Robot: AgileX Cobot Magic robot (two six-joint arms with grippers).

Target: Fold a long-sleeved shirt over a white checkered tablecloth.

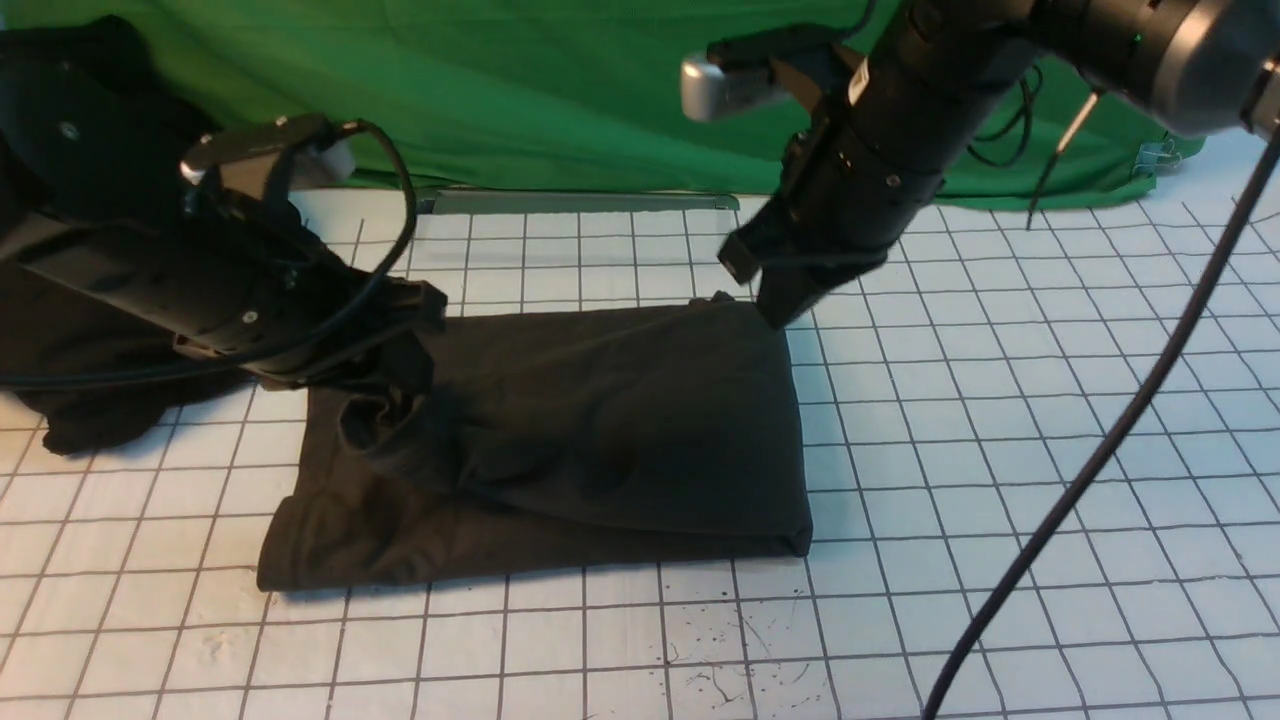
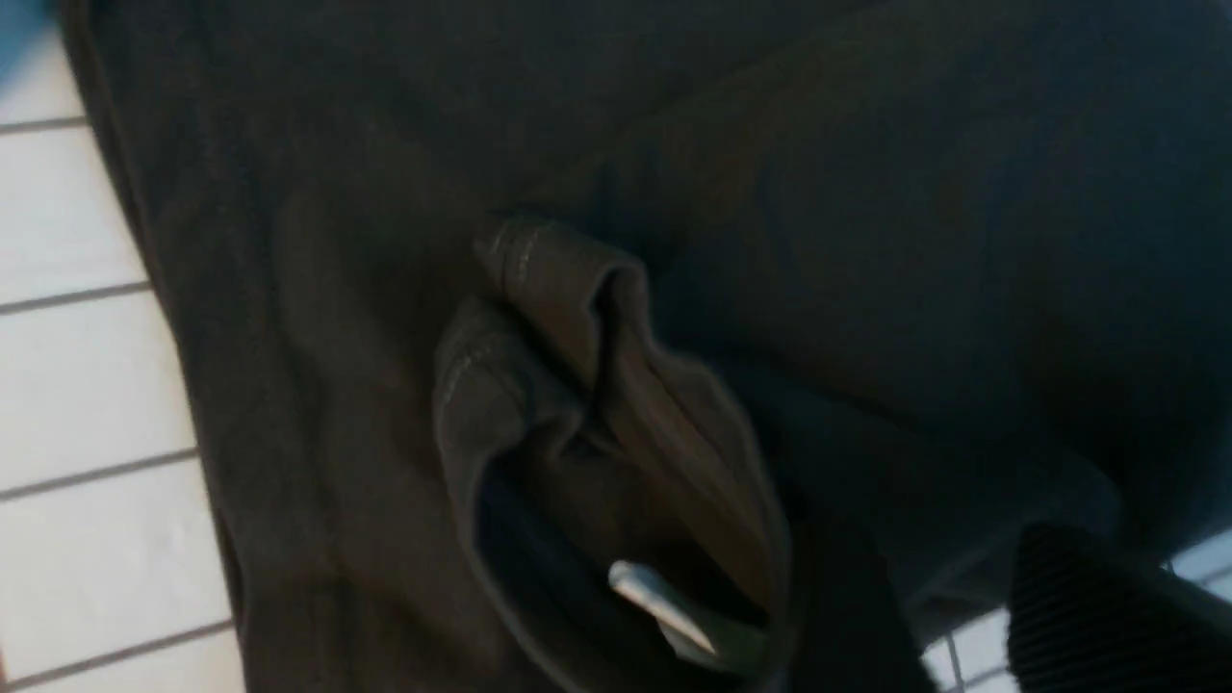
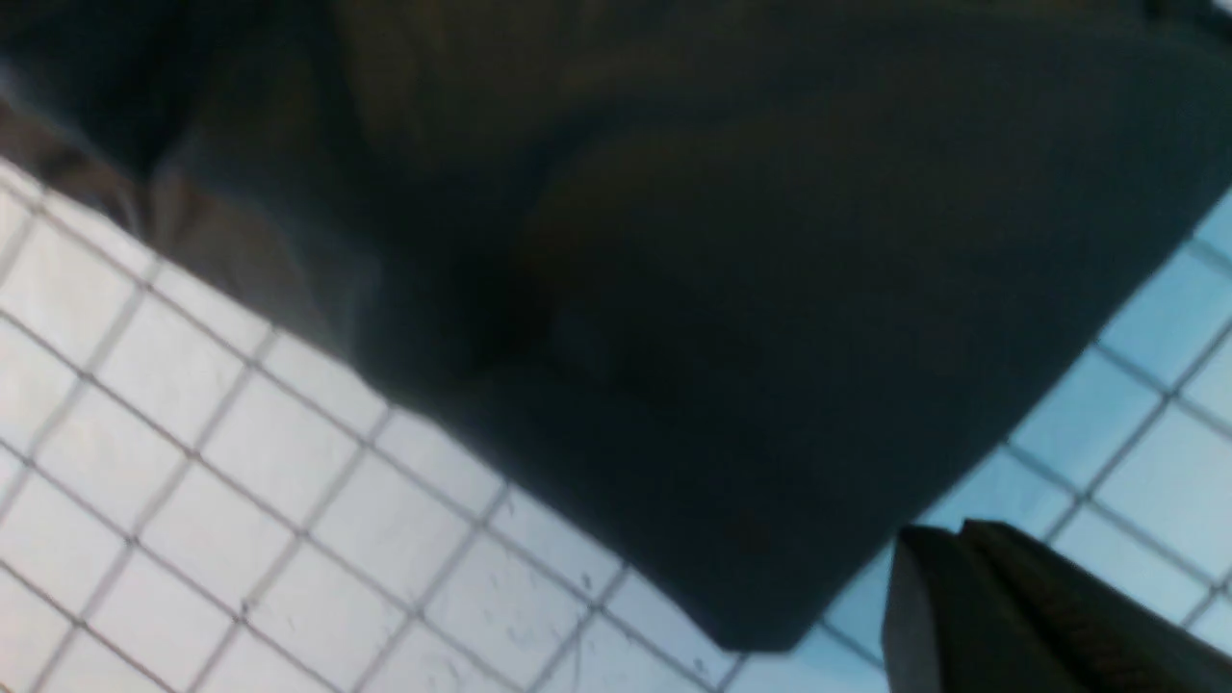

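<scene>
The long-sleeved shirt (image 1: pixel 600 430), dark and already folded into a rough rectangle, lies flat on the white checkered tablecloth (image 1: pixel 1000 450) covering the worktop, a little left of centre, with a second layer doubled over its right part and a bunched cuff-like roll (image 2: pixel 577 385) rising at its left side. The left arm reaches in low from the left, stretched nearly level over the cloth, its left gripper (image 1: pixel 405 345) at that bunched fold; its fingers are apart, not clamped on fabric. The right arm slants steeply down from the upper right, and the right gripper (image 1: pixel 785 305) points down at the shirt's far right corner, fingers (image 3: pixel 1011 616) pressed together with no cloth seen between them. A separate black garment heap (image 1: pixel 90 340) lies at the far left, beneath the left arm. A green backdrop cloth (image 1: pixel 550 90) hangs behind.
</scene>
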